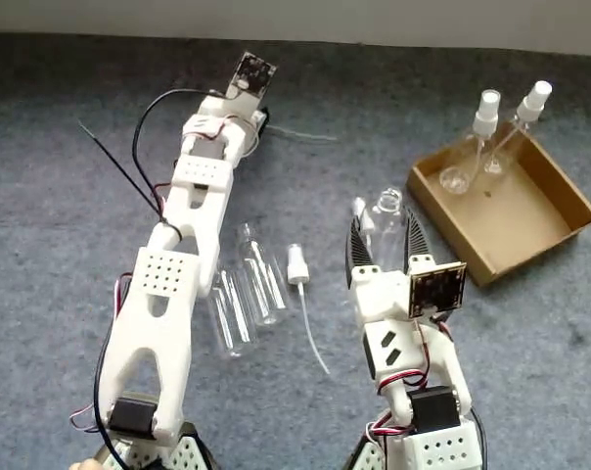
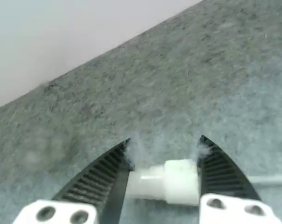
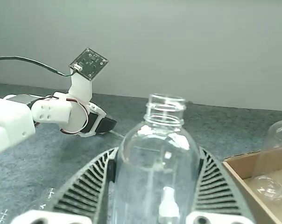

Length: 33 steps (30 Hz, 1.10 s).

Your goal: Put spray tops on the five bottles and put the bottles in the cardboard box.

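The table is covered in grey, fuzzy, matt felt. The bottle is clear, glossy, smooth plastic, and the spray top is white, smooth plastic. The cardboard box is brown and matt. The right gripper has black ribbed fingers on a white matt plastic body.

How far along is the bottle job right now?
Done: two capped bottles stand in the box. In hand: right gripper holds an open bottle, left gripper is opening over a spray top. Left: two lying bottles and two loose tops on the carpet.
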{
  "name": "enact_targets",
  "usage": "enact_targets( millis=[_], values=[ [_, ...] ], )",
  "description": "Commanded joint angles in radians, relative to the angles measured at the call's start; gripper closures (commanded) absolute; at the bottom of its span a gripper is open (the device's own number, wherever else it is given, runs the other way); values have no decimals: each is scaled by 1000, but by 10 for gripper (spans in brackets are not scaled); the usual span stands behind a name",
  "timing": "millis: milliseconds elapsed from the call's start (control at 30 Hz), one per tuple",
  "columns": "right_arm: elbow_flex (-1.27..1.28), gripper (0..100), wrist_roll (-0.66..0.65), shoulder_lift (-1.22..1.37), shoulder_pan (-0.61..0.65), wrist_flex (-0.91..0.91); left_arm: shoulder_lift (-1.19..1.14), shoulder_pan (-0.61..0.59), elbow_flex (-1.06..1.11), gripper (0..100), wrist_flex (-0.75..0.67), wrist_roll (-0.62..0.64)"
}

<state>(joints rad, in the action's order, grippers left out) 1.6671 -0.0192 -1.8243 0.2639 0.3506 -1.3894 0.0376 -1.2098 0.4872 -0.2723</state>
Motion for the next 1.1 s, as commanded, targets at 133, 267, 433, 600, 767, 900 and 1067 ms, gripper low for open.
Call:
enact_targets(
  millis=[133,267,433,600,767,900,1067],
  values=[
    [113,857,-3,-13,8,4,4,-22,-71,822,143,-9],
    [113,857,-3,-13,8,4,5,-41,-73,822,201,-9],
    [113,857,-3,-13,8,4,4,-85,-73,822,249,-9],
    [113,857,-3,-13,8,4,5,-127,-73,822,345,-8],
    [113,857,-3,-13,8,4,5,-162,-73,822,407,-6],
    [113,857,-3,-13,8,4,5,-166,-136,822,468,-5],
    [113,857,-3,-13,8,4,4,-136,-383,822,697,-5]
  ],
)
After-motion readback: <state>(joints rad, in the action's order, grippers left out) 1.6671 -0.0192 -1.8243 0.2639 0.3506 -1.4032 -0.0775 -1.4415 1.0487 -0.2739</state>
